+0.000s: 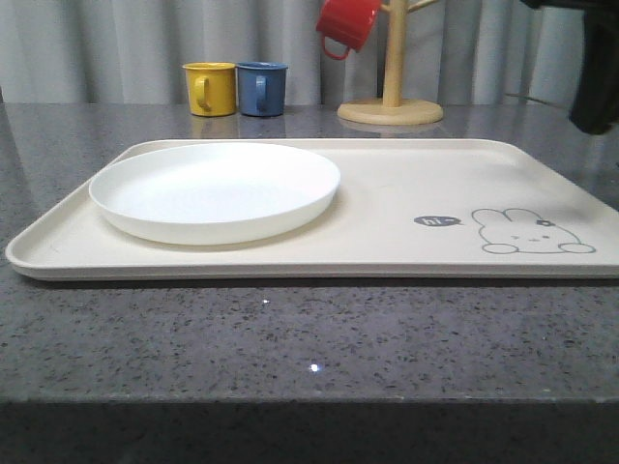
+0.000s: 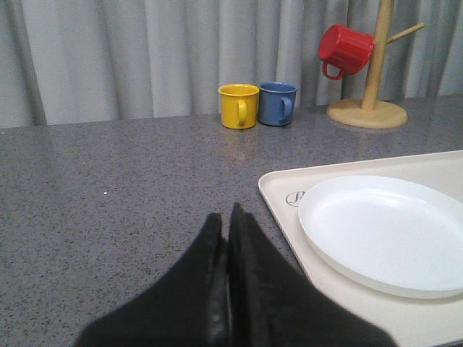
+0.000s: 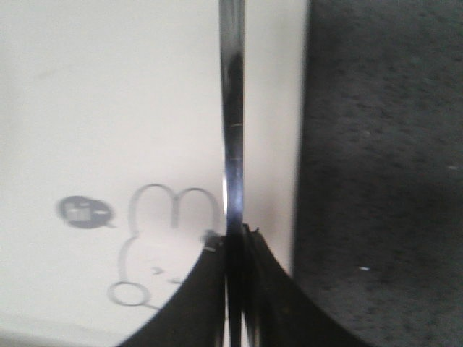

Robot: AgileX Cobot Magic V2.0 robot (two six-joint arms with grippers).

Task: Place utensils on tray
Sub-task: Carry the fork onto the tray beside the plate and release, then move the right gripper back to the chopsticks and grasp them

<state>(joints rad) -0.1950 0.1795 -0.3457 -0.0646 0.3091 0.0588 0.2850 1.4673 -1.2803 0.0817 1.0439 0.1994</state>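
You have the plate (image 1: 215,189) already on the tray (image 1: 406,184), sitting in the tray's left half, close to its left rim and clear of the rabbit drawing (image 1: 532,233) near the right front corner; so that piece of the job looks done. The rest is not: no fork, spoon or chopsticks lie on the tray, and its right half is bare apart from the print. Your right gripper (image 3: 235,242) has its fingers clenched on a thin, shiny metal strip (image 3: 231,108), which runs straight out from the fingertips over the tray's right side, above the rabbit drawing (image 3: 166,246) and just inside the right rim. From its flat, narrow look it is probably the chopsticks or a handle of one of the utensils, but you cannot tell which from the right wrist view, nor whether it already touches the tray. In the front view you can see a dark part of that arm (image 1: 592,87) at the upper right. Your left gripper (image 2: 226,231) has its fingers pressed together on nothing, hovering over the bare surface (image 2: 108,195) just beside the tray's left edge. The plate holds nothing. At the far edge of the surface a yellow mug (image 1: 211,88) and a blue mug (image 1: 262,88) stand side by side, and a red mug (image 1: 346,23) hangs on the wooden rack (image 1: 392,97); leave those alone.
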